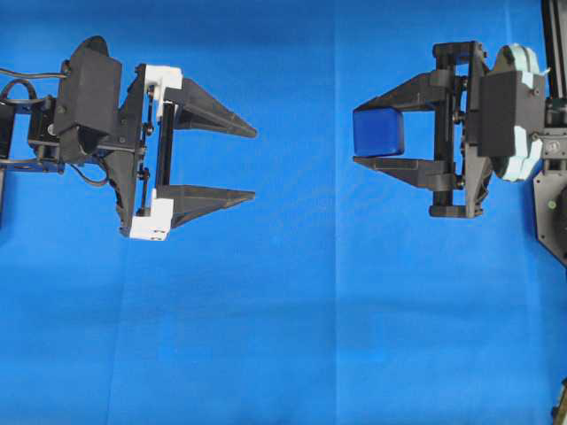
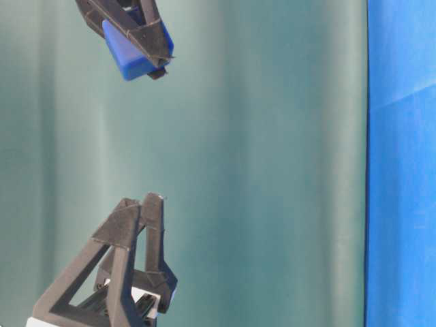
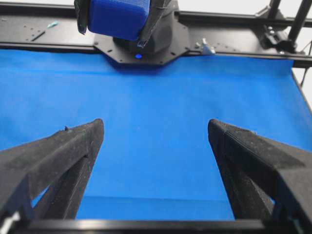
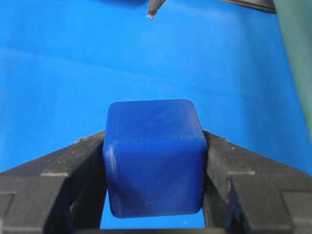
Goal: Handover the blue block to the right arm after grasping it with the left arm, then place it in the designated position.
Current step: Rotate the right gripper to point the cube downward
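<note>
The blue block [image 1: 378,132], a dark-blue cube with rounded edges, is clamped between the two black fingers of my right gripper [image 1: 356,135], which has mint-green trim and hangs above the cloth at the right. In the right wrist view the block [image 4: 153,156] fills the gap between the fingers. My left gripper [image 1: 254,164], with white brackets, stands wide open at the left, its fingertips pointing at the block across a clear gap, with nothing between them. The left wrist view shows the held block [image 3: 118,17] far ahead, between the right arm's fingers.
Bright blue cloth [image 1: 292,310] covers the table. A black frame and the right arm's base [image 3: 141,46] run along the far edge in the left wrist view. A green backdrop [image 2: 272,170] stands behind the arms in the table-level view.
</note>
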Robot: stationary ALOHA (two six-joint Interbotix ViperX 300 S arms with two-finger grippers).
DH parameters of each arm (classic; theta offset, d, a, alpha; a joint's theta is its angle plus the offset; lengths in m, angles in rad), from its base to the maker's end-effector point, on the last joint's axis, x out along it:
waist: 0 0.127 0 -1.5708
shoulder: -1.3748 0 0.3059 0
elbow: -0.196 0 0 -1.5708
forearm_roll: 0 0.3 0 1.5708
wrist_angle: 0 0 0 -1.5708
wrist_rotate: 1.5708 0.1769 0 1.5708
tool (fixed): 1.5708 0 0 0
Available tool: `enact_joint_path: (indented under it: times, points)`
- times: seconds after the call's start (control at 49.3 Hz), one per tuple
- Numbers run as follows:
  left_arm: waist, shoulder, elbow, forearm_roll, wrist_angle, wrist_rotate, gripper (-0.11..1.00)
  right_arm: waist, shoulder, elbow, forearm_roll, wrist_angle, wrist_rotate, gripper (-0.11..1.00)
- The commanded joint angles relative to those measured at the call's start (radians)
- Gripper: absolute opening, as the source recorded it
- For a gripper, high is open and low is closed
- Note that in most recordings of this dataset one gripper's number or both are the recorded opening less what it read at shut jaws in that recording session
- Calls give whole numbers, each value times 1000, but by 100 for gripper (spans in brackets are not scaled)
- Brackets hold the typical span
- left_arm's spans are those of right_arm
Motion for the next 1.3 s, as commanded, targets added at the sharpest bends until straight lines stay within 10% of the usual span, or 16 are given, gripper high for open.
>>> enact_joint_path:
  times: [0.0, 1.277]
  points:
    - [0, -17, -17, -2, -8, 0, 92, 2, -9, -14, 0, -3, 3, 43]
    - [0, -17, -20, -2, -8, -3, 92, 110, -9, -11, 55, 293, 3, 43]
